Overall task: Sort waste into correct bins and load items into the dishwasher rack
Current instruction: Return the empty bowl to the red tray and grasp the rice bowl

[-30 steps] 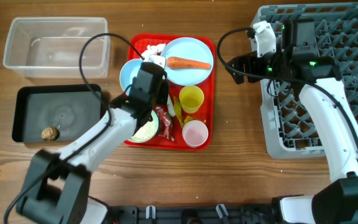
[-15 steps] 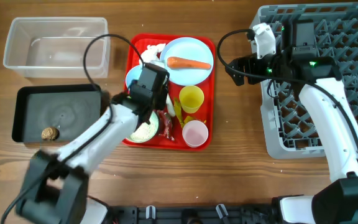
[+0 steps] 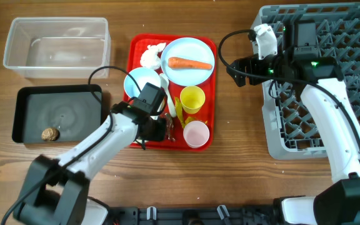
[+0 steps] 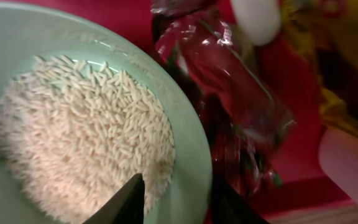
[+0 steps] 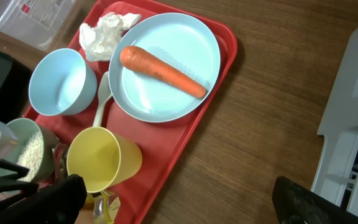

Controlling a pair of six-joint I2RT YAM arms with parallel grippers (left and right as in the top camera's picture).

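My left gripper [image 3: 150,130] is open at the front left of the red tray [image 3: 210,94]. Its jaws straddle the right rim of a pale bowl [image 4: 188,130] holding white rice [image 4: 79,130], one finger over the rice and one outside. The red wrapper [image 4: 229,81] and yellow wrapper [image 4: 347,74] lie beside it. The plate [image 3: 189,47] carries the carrot [image 3: 190,63]. The napkin [image 3: 150,55], empty blue bowl [image 3: 139,82], spoon [image 3: 164,82], yellow cup [image 3: 192,99] and pink cup [image 3: 197,134] are on the tray. My right gripper [image 3: 233,67] is open and empty over the table, between the tray and the rack [image 3: 330,75].
The clear tub [image 3: 56,47] stands at the back left. In front of it, the black tray [image 3: 58,112] holds the brown lump [image 3: 49,134]. Bare wood lies between the red tray and the rack.
My left gripper has moved toward the tray's front edge and down onto the rice bowl, uncovering the empty blue bowl. The right arm has not moved.
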